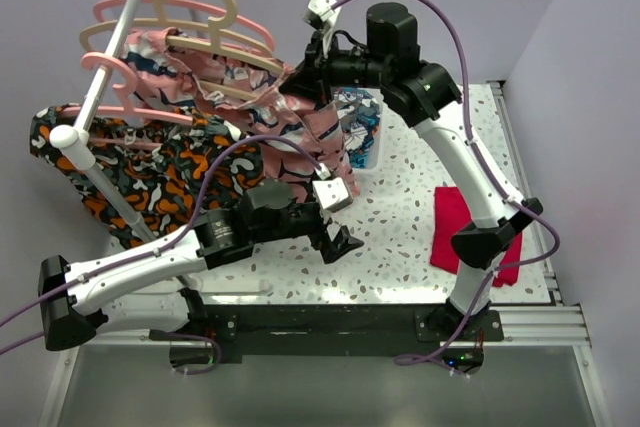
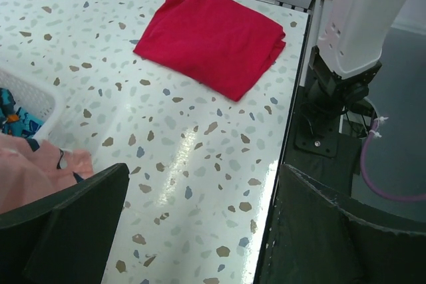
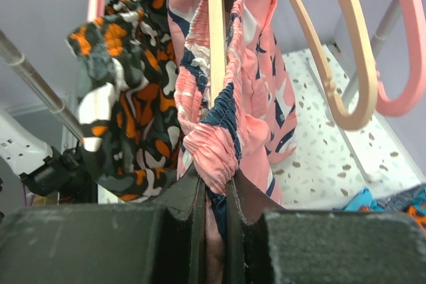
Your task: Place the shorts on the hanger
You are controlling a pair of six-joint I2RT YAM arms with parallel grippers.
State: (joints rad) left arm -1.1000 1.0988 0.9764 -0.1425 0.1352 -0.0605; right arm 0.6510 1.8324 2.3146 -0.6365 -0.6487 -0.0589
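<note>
We see the right gripper (image 3: 214, 201) raised at the clothes rail (image 1: 100, 87), its jaws clamped on the gathered elastic waistband of the shorts (image 3: 206, 138). The wrist view shows the pink fabric pinched between the two dark fingers, just below the straight bar of the beige hanger (image 3: 216, 38). The waistband bunches along both sides of that bar, and the rest of the shorts hangs down beside it.

From above, we find the hanger hooked on the rail among the pink hangers (image 1: 130, 22). The shorts spill from it towards the white basket (image 1: 365, 132) at the back of the worktop (image 1: 400, 227). A black, orange and white garment (image 1: 150, 177) hangs on the same rail, just to the left of the shorts.

The left gripper (image 2: 200, 231) hovers well above the worktop with its jaws wide apart and nothing between them. A corner of pink fabric shows beside its left finger in its own camera, though we cannot tell whether they touch. A folded red cloth (image 2: 213, 38) lies flat near the worktop's right edge, well apart from both grippers.
</note>
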